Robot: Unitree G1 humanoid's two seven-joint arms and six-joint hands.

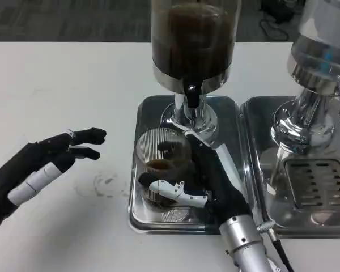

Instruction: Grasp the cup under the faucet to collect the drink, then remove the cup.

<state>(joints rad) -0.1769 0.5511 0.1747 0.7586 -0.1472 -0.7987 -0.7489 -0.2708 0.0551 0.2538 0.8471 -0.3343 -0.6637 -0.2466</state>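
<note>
Cup [161, 164] centre frame, on tray [137, 215], under faucet [191, 96] to catch drink; dark liquid at bottom. Left hand [37, 170] lower left, fingers spread, holding nothing, likely waiting. Right hand [207, 181] centre-right, wrapped round cup, steadying it below dispenser [192, 45]. Second dispenser [323, 56] upper right.

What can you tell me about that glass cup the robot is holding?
The cup is clear ribbed glass, standing upright on the steel tray below the dispenser's black faucet. A little brown drink lies in its bottom. The right hand grips it, fingers wrapped around its side.
</note>
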